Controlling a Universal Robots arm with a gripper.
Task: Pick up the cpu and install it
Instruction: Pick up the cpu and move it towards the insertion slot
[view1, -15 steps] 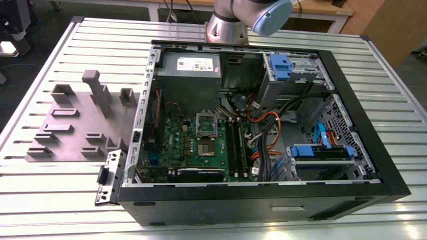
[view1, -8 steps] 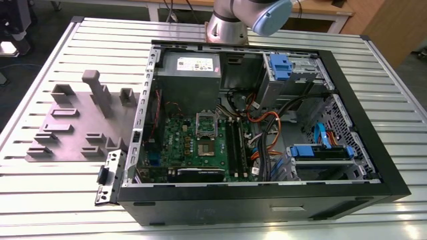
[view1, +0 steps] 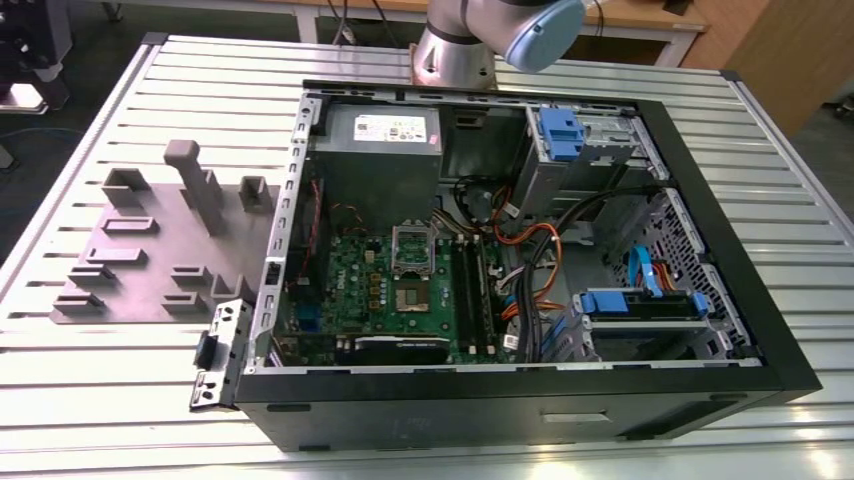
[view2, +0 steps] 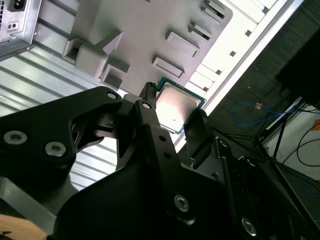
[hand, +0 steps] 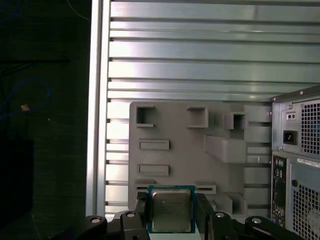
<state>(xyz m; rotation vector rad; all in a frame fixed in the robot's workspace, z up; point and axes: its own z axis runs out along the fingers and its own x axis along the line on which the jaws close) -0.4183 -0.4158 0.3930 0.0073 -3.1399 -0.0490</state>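
Note:
The cpu (hand: 171, 210) (view2: 175, 106) is a small square chip with a silvery top and a thin blue-green rim. In both wrist views it sits between the two black fingers of my gripper (hand: 172, 214) (view2: 174, 114), which is shut on its opposite edges. Beyond the held chip lies the grey holder plate (hand: 180, 150) (view2: 135, 30) with its raised blocks, well away from the gripper. In the exterior view the green motherboard (view1: 387, 285) lies in the open computer case (view1: 534, 390), with the silver socket frame (view1: 411, 248) near its middle.
The case and the grey holder plate (view1: 147, 250) rest on a slatted aluminium table (view1: 94, 380), the plate at the exterior view's left. The arm's base (view1: 454, 55) stands behind the case. Inside the case are orange and blue cables (view1: 534, 270), drive bays (view1: 641, 305) and a power supply (view1: 387, 128).

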